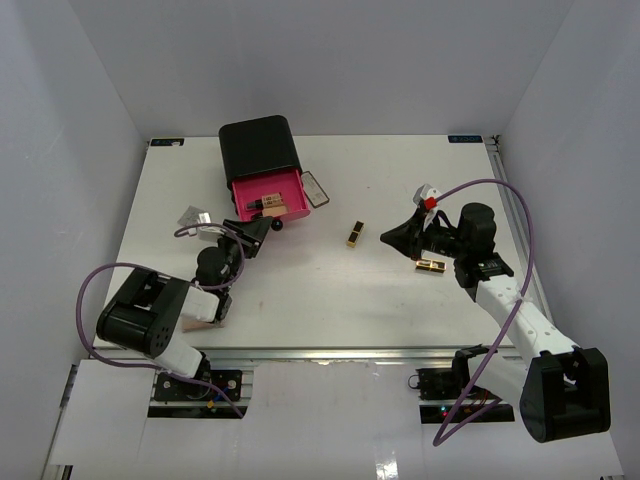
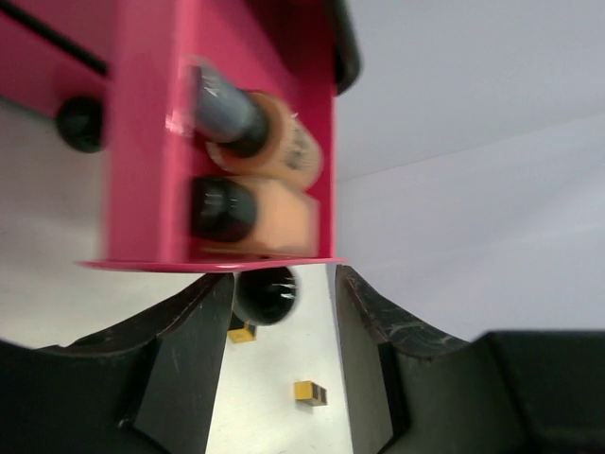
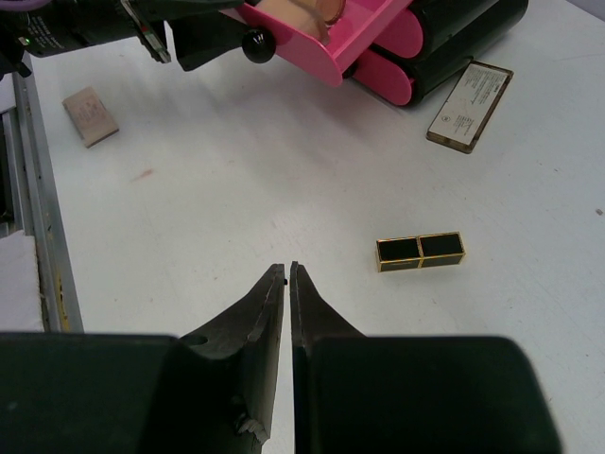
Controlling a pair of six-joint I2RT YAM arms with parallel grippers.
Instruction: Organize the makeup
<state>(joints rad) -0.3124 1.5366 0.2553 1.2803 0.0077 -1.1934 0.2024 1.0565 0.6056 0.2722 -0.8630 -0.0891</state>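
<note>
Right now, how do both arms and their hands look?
The left arm and right arm: white links, black joints, a purple cable along each. The left hand and right hand: two black tapered fingers. A small red part marks the right wrist.

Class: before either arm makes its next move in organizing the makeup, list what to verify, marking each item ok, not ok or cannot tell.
1. Pink drawer open: ok.
2. Two foundation bottles lie inside it: ok.
3. Left gripper jaws apart around the drawer knob: ok.
4. Right gripper open for a pick: not ok, shut and empty.
5. Lipstick ahead of it lies free: ok.
6. Drawer room for more: cannot tell.
</note>
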